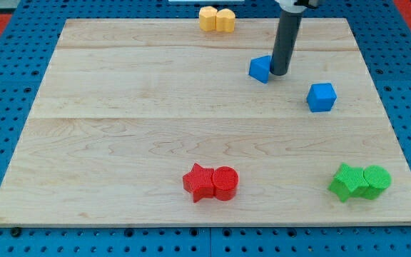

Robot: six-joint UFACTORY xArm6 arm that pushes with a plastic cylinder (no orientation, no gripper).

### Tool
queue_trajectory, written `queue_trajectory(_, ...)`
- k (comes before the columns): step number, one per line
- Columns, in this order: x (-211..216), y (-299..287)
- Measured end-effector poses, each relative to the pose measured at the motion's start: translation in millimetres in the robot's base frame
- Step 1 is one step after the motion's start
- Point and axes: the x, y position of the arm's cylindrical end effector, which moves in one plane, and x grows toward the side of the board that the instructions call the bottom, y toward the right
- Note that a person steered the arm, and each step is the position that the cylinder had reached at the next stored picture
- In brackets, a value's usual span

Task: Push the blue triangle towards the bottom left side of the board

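Observation:
The blue triangle [260, 68] lies on the wooden board [120, 128] in the upper middle-right. My tip [279, 73] is right against its right side, touching or nearly touching it. The dark rod comes down from the view's top. A blue cube-like block [321, 97] lies to the lower right of my tip, apart from it.
Two yellow blocks sit together at the board's top edge. A red star [199, 183] and a red cylinder [225, 183] touch at bottom centre. A green star [347, 181] and a green cylinder [377, 179] touch at bottom right.

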Motion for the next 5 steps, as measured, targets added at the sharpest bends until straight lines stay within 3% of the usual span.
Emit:
queue_trajectory(4, -42, -157)
queue_trajectory(5, -35, -183)
